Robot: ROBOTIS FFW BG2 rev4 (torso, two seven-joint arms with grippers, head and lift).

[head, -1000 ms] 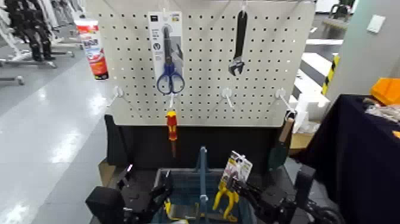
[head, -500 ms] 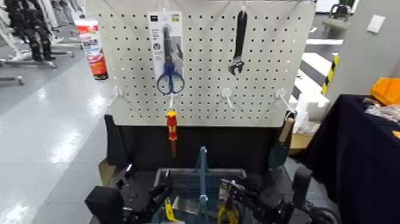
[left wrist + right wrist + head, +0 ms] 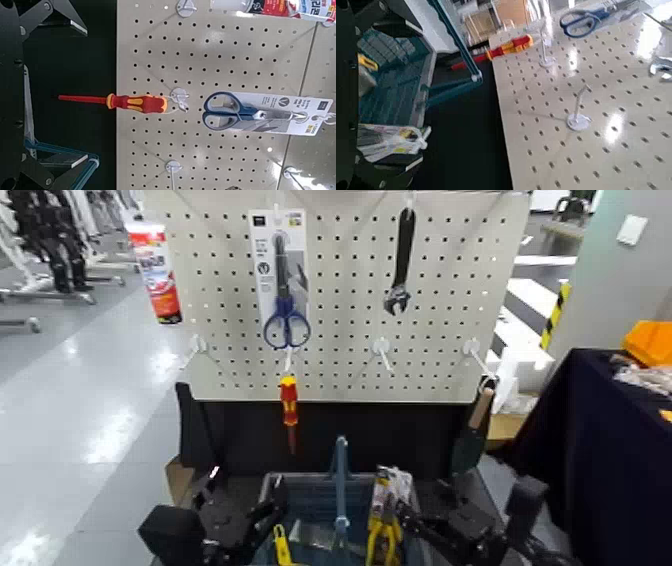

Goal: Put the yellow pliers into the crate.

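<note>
The yellow pliers, on their retail card, lean inside the right half of the blue-grey crate, just right of its upright handle bar. My right gripper sits close beside them on the right, open, with nothing between its fingers. In the right wrist view the card with the pliers lies in the crate, apart from the spread fingers. My left gripper waits open at the crate's left edge.
A card-less yellow-and-black tool lies in the crate's left half. Behind it stands a pegboard with blue scissors, a black wrench and a red-and-yellow screwdriver. A black-draped table stands at the right.
My right gripper held the carded pliers in the crate's right half and opened. The pliers now rest in the crate. The left arm has barely moved.
</note>
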